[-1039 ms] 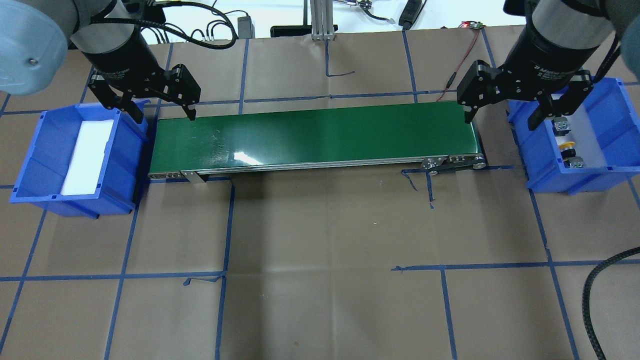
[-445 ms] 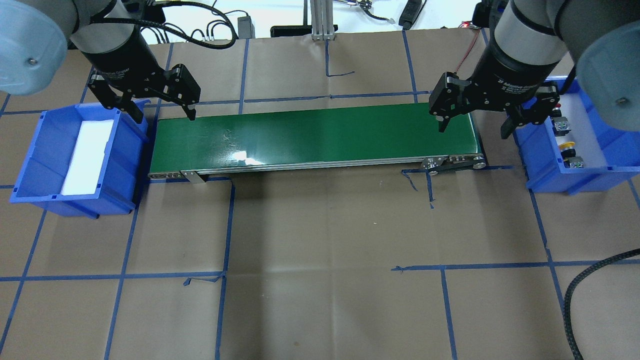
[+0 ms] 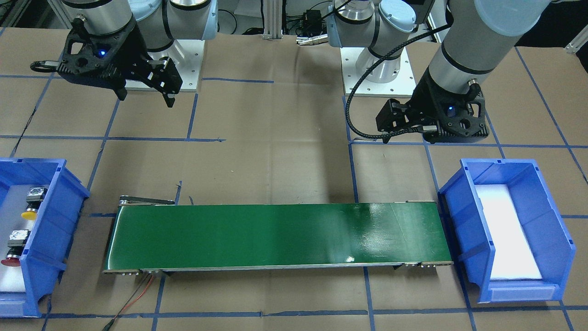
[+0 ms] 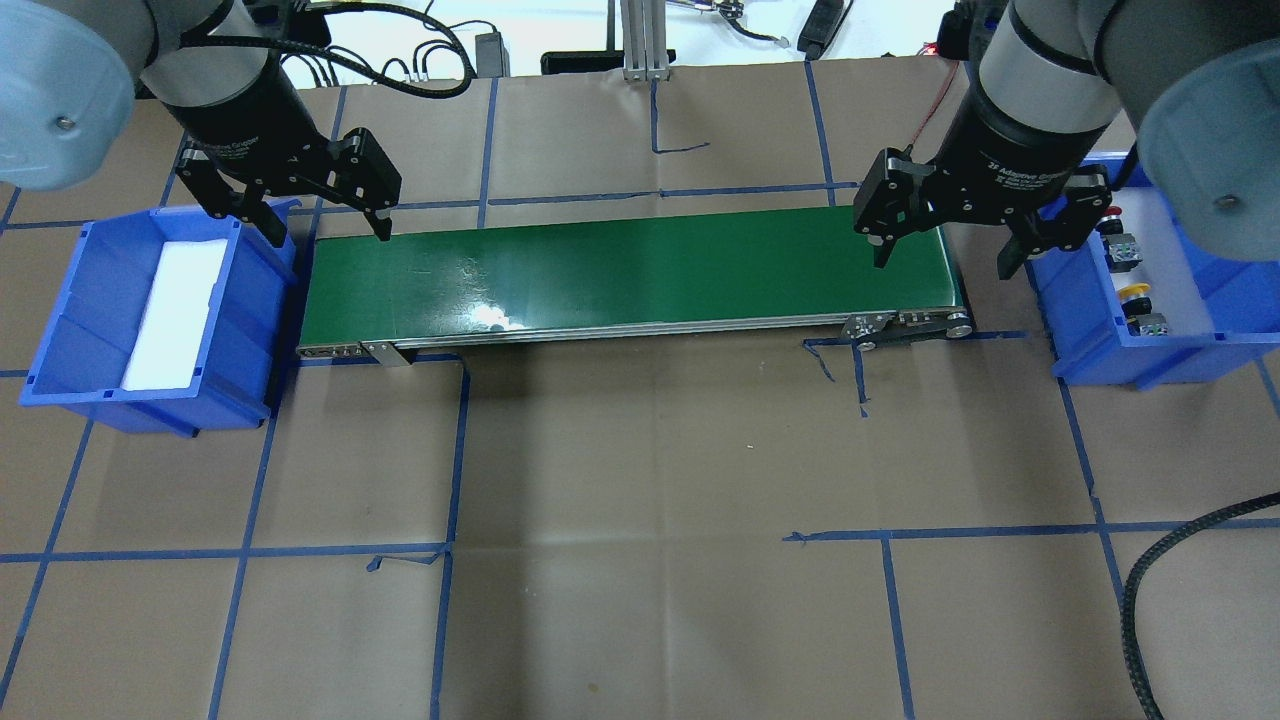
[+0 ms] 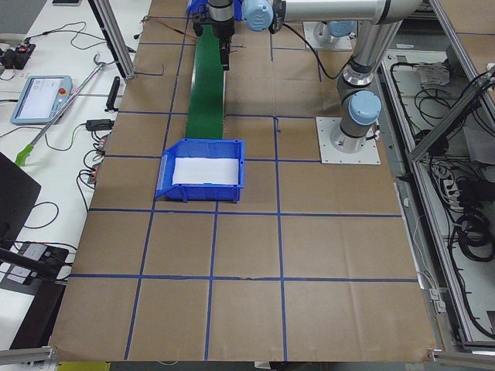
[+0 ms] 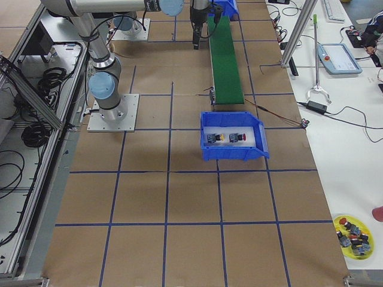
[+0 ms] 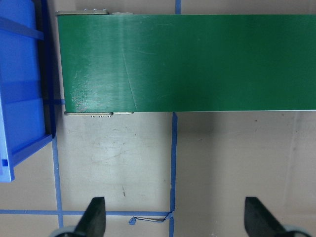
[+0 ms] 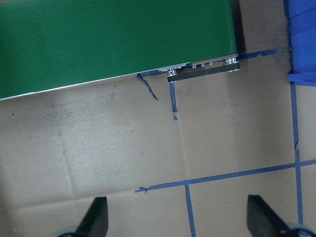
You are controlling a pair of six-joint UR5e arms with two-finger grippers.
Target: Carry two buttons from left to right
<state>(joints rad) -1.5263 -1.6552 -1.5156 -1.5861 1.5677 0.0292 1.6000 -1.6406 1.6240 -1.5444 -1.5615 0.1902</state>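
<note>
Paper-covered worktop (image 4: 650,450), gridded with blue tape lines (image 4: 250,552).
A green conveyor belt (image 4: 630,270) lies lengthwise across it, with a blue bin just off each end: the left bin (image 4: 240,330) and the right bin (image 4: 1150,360). Two white base plates (image 3: 353,69) sit on the robot's side. Thin wires (image 3: 138,294) trail from the belt's right end.

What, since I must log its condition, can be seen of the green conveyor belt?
The conveyor belt is a long, glossy green band on a slim silver frame with metal brackets at both ends. It lies on the brown paper-covered table between the blue left bin and right bin, with nothing on it. Light glints off its surface.
</note>
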